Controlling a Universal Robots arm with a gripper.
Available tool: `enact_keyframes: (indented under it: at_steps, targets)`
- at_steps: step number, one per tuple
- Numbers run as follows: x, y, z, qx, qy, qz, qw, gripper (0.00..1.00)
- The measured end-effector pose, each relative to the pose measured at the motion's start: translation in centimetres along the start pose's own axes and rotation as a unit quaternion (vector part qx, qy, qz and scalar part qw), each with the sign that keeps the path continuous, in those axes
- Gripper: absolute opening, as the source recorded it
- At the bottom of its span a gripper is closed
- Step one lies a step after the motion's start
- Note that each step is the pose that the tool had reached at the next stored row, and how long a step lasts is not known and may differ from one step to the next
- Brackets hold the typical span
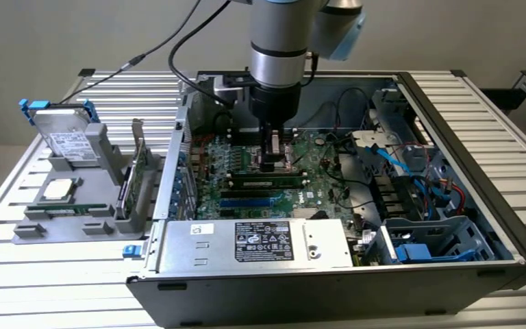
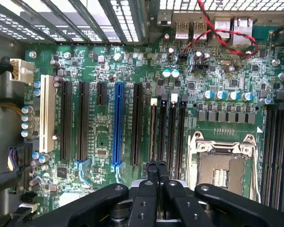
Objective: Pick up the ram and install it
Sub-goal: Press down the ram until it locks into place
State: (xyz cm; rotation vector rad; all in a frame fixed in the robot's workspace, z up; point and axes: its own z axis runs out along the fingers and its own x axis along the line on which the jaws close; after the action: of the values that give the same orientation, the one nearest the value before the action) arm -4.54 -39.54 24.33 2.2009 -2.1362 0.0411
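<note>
Gripper (image 1: 271, 159) hung low inside the open case (image 1: 482, 147), just above the motherboard (image 2: 132, 71), its jaws pressed together and empty. The ram (image 1: 263, 182) stood on edge in a slot just in front of the fingertips (image 2: 155, 166). A white-and-black label (image 1: 263, 240) on the power supply (image 1: 254, 244) bore unreadable print. Cables (image 1: 400, 164) crowded the exterior view's right.

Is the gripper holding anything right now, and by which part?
It is holding nothing. The gripper is right above the middle of the ram, which stands on edge on the motherboard, but a grip on its top edge isn't visible.
</note>
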Motion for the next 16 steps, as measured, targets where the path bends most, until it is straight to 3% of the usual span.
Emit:
enact_keyframes:
  at_steps: [7, 16]
  targets:
    - [0.3, -1.11, -0.15, -0.0004, -0.0001, 0.000, 1.0000, 0.10]
    - [0.3, -1.18, -0.15, -0.0003, -0.0002, 0.000, 1.0000, 0.10]
